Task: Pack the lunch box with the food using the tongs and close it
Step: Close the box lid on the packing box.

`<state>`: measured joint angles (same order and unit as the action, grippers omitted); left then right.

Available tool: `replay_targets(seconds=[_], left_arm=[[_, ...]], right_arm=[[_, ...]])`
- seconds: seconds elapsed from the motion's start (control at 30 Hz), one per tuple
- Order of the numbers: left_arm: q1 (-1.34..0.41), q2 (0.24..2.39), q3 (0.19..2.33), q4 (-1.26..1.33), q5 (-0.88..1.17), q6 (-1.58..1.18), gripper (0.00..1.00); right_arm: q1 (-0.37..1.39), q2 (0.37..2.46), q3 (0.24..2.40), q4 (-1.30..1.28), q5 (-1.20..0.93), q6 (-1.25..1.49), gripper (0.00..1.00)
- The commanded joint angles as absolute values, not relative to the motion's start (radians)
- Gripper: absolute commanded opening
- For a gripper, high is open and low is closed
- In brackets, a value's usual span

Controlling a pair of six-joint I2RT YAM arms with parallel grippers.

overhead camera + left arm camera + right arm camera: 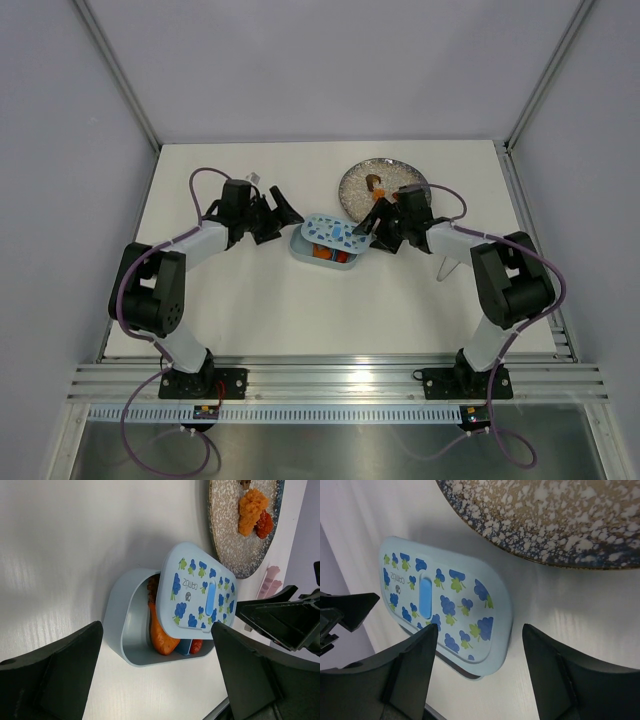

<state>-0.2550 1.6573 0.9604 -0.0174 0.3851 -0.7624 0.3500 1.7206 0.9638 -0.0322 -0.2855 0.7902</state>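
Observation:
The pale-blue lunch box (127, 630) sits mid-table, its flower-printed lid (197, 592) lying askew across it, so the near part stays uncovered. Orange and red food (162, 635) lies inside. More orange and red food (250, 512) rests on the speckled plate (225, 540). My left gripper (155, 690) is open, level with the box's left end, holding nothing. My right gripper (480, 675) is open too, its fingers either side of the lid (445, 610) end without touching it. The whitish tongs (447, 267) lie on the table beside the right arm.
The round grey plate (383, 185) stands just behind the lunch box (328, 250), close to the right gripper (368, 228). The left gripper (290, 225) is just left of the box. White walls enclose the table on three sides.

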Motion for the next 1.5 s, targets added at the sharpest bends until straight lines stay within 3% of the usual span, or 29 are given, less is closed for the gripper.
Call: replay_targets(seconds=[0.0,0.33,0.77,0.93,1.47], left_arm=[[-0.249,1.612,0.988,-0.021,0.387,-0.741,0.93],[-0.236,1.595,0.980,-0.037,0.388,-0.730,0.93],[-0.235,1.608,0.977,-0.034,0.383,-0.730,0.93],[-0.236,1.618,0.974,-0.025,0.385,-0.736,0.93],[-0.213,1.589,0.960,-0.025,0.387,-0.736,0.94]], right_arm=[[0.344,1.755,0.937,0.133,-0.357,0.888,0.75],[0.344,1.741,0.853,0.279,-0.344,0.968,0.49],[0.344,1.649,0.861,0.212,-0.325,0.888,0.07],[0.344,1.600,0.830,0.274,-0.380,0.883,0.00],[0.344,1.586,0.658,0.825,-0.552,1.087,0.00]])
